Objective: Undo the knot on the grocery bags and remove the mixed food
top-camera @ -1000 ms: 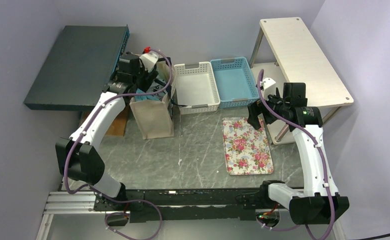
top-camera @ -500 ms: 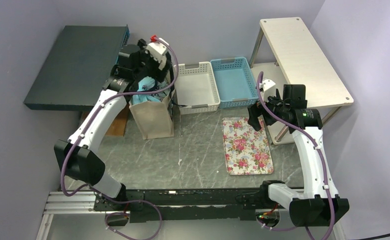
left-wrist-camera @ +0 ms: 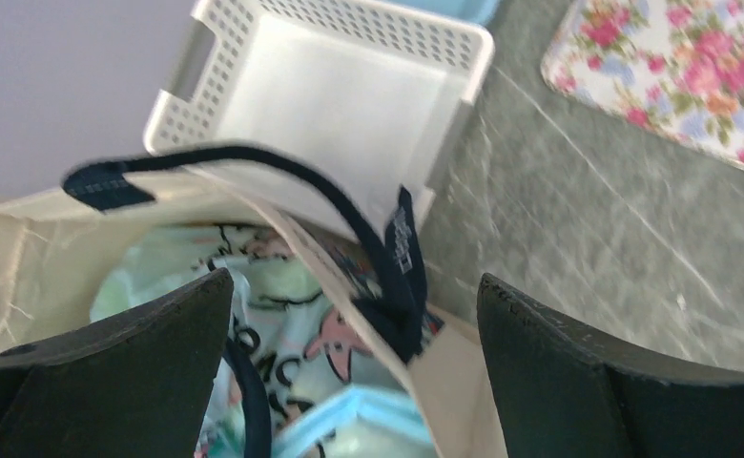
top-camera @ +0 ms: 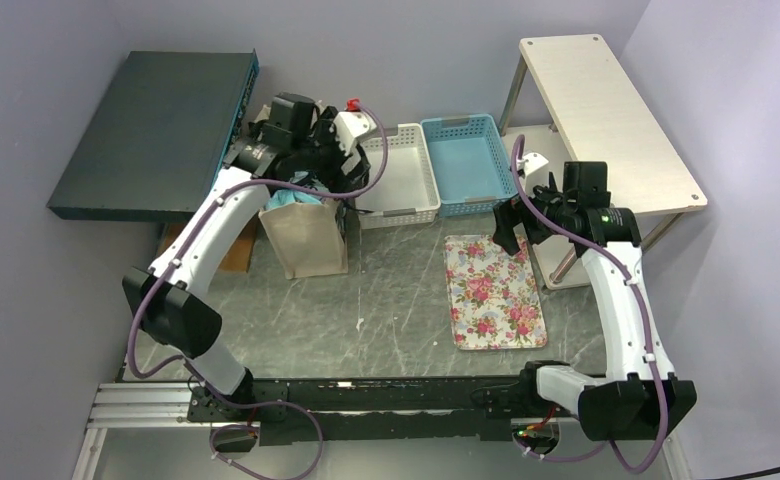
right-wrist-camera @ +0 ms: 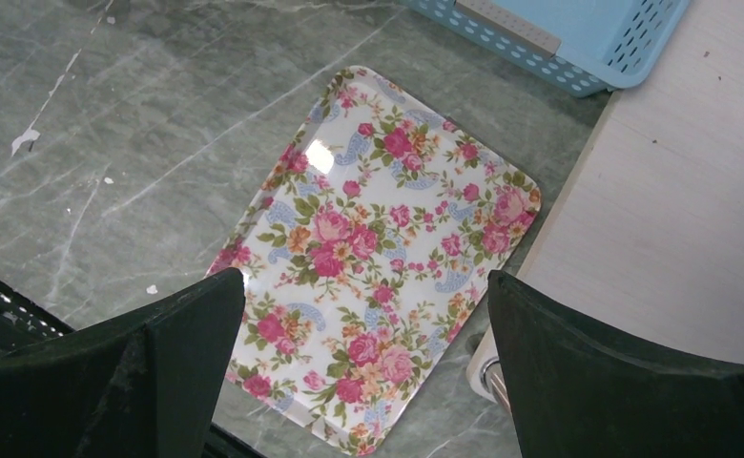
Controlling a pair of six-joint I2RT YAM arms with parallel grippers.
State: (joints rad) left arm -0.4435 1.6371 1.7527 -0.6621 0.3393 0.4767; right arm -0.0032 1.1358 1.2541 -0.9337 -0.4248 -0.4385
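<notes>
The left arm reaches to the far left of the bench (top-camera: 386,300), its tool (top-camera: 314,175) hanging over the mouth of the upright beige canvas tote (top-camera: 306,240), where some of a light-blue plastic bag (top-camera: 288,199) shows at the rim. Just right of the tote, a white basket (top-camera: 396,178) and a blue basket (top-camera: 463,165) stand side by side. The right tool (top-camera: 509,228) hovers above the far edge of the floral tray (top-camera: 496,295), which lies flat beside a pale wooden shelf (top-camera: 606,110).
</notes>
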